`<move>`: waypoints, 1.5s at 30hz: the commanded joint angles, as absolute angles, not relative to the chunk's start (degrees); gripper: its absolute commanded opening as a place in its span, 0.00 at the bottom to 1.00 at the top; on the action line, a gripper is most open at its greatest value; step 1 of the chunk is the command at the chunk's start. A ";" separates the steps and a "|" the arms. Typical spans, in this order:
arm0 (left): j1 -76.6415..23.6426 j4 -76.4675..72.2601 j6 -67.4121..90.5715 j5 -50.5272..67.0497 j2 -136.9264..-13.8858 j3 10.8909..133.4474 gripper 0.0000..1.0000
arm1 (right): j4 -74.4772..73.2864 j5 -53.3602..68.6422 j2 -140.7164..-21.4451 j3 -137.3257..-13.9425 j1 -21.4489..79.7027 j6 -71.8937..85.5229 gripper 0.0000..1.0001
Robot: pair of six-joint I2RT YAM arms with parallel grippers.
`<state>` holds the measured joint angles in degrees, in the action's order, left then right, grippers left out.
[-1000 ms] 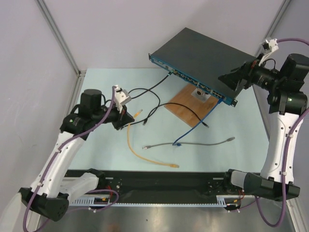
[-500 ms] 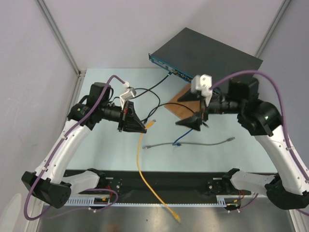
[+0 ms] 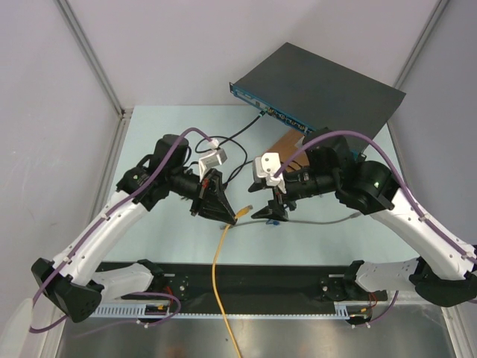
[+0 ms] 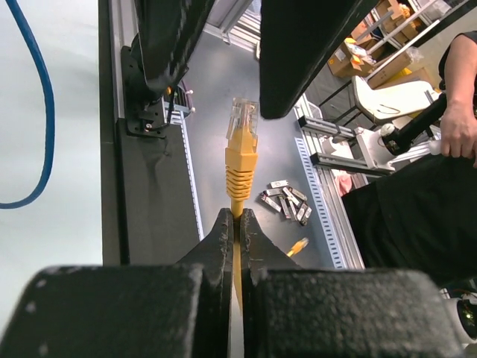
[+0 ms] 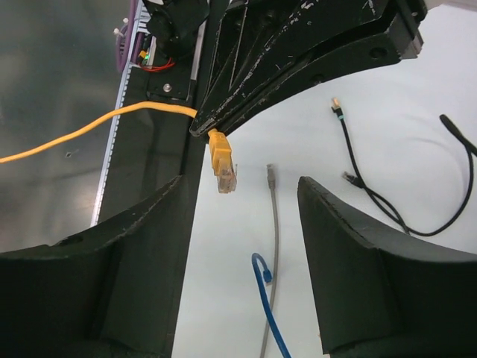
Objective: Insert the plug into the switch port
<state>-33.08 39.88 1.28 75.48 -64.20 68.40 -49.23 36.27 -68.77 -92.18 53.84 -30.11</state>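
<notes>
The switch (image 3: pixel 320 82) is a dark grey box at the back right, with its teal front face (image 3: pixel 287 114) towards the table. My left gripper (image 3: pixel 226 214) is shut on the yellow cable just behind its plug (image 3: pixel 244 211) and holds it above the table's middle. In the left wrist view the plug (image 4: pixel 242 138) sticks out past my closed fingertips (image 4: pixel 237 216). My right gripper (image 3: pixel 270 209) is open and faces the left one. In the right wrist view the plug (image 5: pixel 223 170) hangs just inside the left finger, between my open jaws (image 5: pixel 246 186), untouched.
A brown wooden board (image 3: pixel 287 148) lies in front of the switch, partly hidden by my right arm. A grey cable (image 3: pixel 328 221), a blue cable (image 5: pixel 264 298) and black cables (image 3: pixel 231 142) lie on the table. The yellow cable (image 3: pixel 220 283) trails over the near edge.
Both arms have swung to the table's middle. The left one lifted the yellow cable and carried it right. The right gripper came from the switch, down and left, to face the plug.
</notes>
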 commanded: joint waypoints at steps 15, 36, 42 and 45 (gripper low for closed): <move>-34.98 36.91 2.55 77.52 -65.65 72.07 0.00 | -48.86 36.21 -71.71 -92.46 54.67 -26.19 0.15; -34.98 29.44 -9.58 23.66 -51.43 72.51 0.57 | -28.13 63.28 -80.42 -89.74 27.69 24.17 0.00; -39.28 21.36 -18.27 18.39 -49.04 69.26 0.63 | -7.23 67.32 -79.01 -82.27 27.42 45.60 0.00; -42.01 19.78 -21.18 17.76 -49.92 69.79 0.63 | -4.67 67.68 -78.84 -81.04 27.51 49.21 0.00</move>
<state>-39.90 24.45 -15.27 22.26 -48.51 69.69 -15.57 63.81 -81.38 -81.38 27.22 38.09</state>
